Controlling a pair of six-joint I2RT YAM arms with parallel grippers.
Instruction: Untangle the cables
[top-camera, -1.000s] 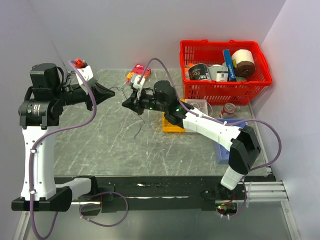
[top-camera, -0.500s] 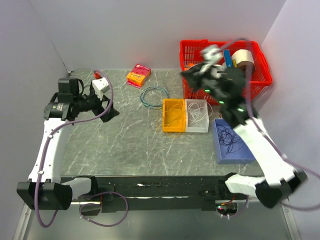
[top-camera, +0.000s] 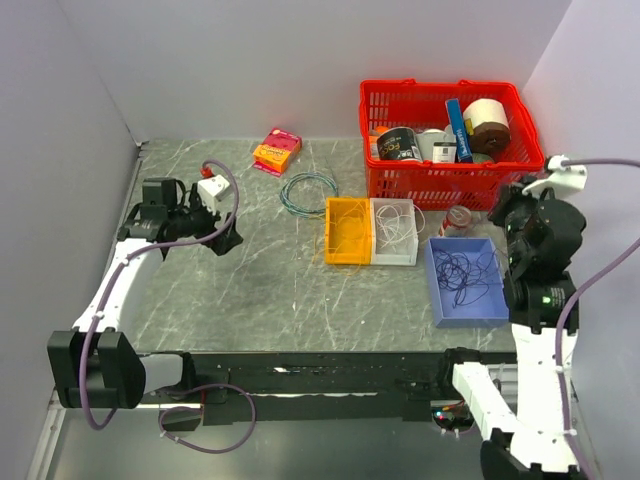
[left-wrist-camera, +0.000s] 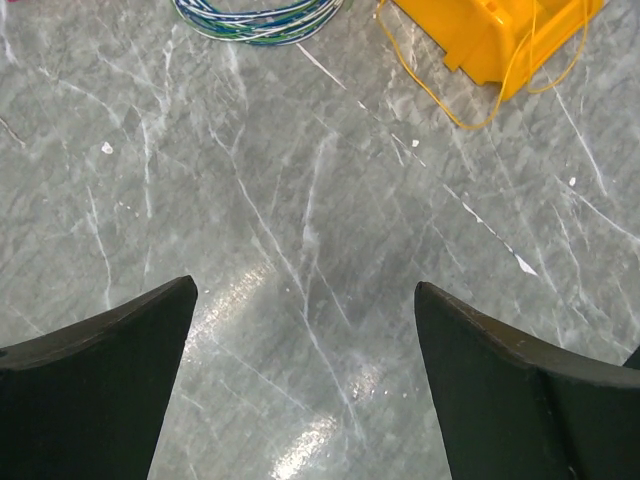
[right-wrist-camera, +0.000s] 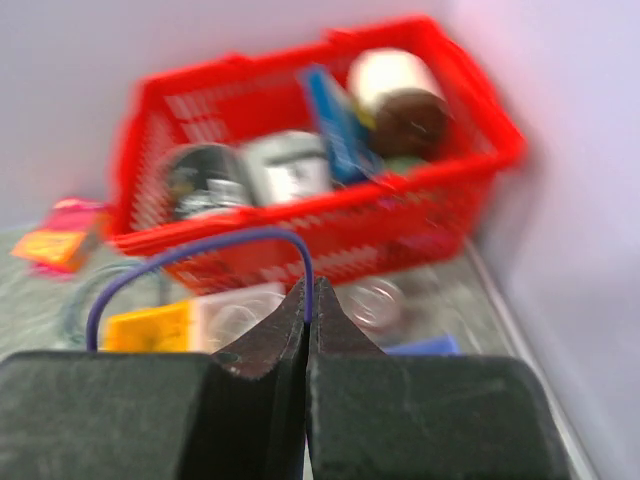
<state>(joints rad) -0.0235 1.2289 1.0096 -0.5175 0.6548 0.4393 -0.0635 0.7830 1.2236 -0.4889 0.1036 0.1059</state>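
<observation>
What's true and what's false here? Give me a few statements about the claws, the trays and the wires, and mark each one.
1. The left gripper is open with nothing between its fingers. True.
2. The right gripper is open. False: its fingers are pinched shut on a purple cable.
3. The blue tray has nothing in it. False: dark cables lie in it.
4. A yellow cable trails from the yellow tray onto the table. True.
5. The blue-green wire coil sits in the yellow tray. False: it lies on the table beside that tray.
</observation>
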